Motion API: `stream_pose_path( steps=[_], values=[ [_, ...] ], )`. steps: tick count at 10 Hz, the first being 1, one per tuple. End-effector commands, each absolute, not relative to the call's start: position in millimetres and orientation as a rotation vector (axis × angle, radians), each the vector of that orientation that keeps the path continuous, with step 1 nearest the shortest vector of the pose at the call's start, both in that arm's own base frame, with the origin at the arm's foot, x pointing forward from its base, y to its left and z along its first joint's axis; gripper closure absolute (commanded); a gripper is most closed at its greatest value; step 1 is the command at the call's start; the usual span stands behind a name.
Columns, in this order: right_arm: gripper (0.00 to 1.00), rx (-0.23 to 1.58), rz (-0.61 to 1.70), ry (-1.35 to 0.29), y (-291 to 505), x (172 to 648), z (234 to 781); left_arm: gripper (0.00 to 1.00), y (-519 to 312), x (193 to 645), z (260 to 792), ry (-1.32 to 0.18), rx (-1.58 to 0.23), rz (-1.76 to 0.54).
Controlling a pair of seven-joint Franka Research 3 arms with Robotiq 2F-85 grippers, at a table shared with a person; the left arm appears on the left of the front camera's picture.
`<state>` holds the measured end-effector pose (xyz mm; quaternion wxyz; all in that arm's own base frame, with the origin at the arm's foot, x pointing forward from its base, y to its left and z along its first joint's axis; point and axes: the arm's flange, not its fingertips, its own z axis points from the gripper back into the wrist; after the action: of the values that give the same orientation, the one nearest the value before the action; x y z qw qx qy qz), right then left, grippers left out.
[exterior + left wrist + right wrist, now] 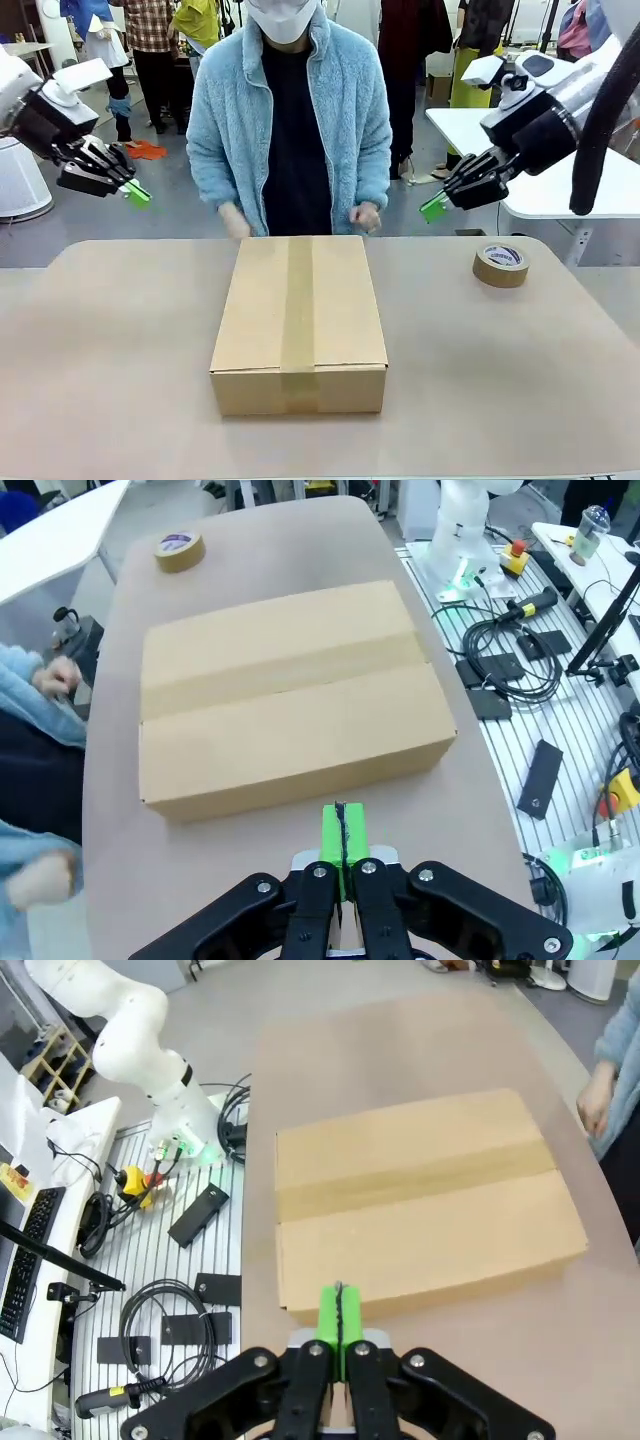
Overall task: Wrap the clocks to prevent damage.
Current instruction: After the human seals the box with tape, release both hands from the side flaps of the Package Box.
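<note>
A closed brown cardboard box (299,323), sealed along its top with a strip of brown tape, sits at the middle of a beige desk (500,380) with rounded corners. A roll of brown packing tape (500,264) lies flat near the desk's far right corner, well apart from the box. The bubble-wrapped clocks cannot be seen anywhere on the desk; the box is shut.

The left pincer (137,193) hangs in the air above the desk's far left, its green pads (342,834) pressed together on nothing. The right pincer (433,208) hangs likewise above the far right, pads (340,1315) pressed together, holding nothing.

A person in a fluffy light-blue jacket (290,130) stands at the far edge, both hands (365,217) loosely closed just behind the box.
</note>
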<state>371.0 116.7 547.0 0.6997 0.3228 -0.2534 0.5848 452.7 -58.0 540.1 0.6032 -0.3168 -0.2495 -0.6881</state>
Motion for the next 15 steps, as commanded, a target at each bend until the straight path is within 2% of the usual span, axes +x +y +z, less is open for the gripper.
stream_pose_path(
  steps=[1,2,3,15],
  values=[
    [0.99,0.658,1.260,-0.575,113,374,541,1.00,-55,441,542,-0.516,-0.762,-1.567],
    [0.99,0.649,1.268,-0.615,108,387,535,1.00,-57,438,537,-0.516,-0.773,-1.568],
    [0.99,0.693,1.291,-0.575,114,372,550,1.00,-55,449,541,-0.562,-0.743,-1.584],
    [0.99,0.693,1.291,-0.575,114,372,550,1.00,-55,449,541,-0.562,-0.743,-1.584]
  ],
)
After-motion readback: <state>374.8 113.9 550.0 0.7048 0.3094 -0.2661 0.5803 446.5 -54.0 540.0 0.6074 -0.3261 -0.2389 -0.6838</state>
